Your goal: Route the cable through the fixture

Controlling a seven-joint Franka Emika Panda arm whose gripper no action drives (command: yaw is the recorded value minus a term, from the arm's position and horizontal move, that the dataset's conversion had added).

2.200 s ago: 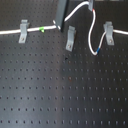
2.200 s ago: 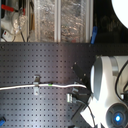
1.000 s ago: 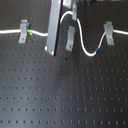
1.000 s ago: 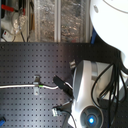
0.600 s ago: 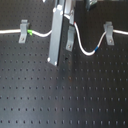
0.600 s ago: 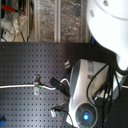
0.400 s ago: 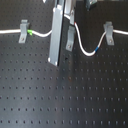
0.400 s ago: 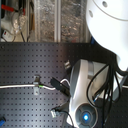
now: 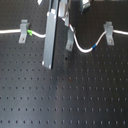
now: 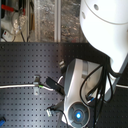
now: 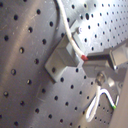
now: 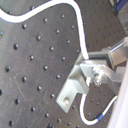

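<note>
Second exterior view: cable (image 10: 20, 85) mostly hidden

Gripper (image 9: 64, 25) now nearer middle clip (image 9: 69, 40)

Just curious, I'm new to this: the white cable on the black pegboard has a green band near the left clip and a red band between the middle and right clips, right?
Not quite. In the first exterior view, the cable does carry a green band beside the left clip, but the band between the middle clip and right clip is blue, not red.
</note>
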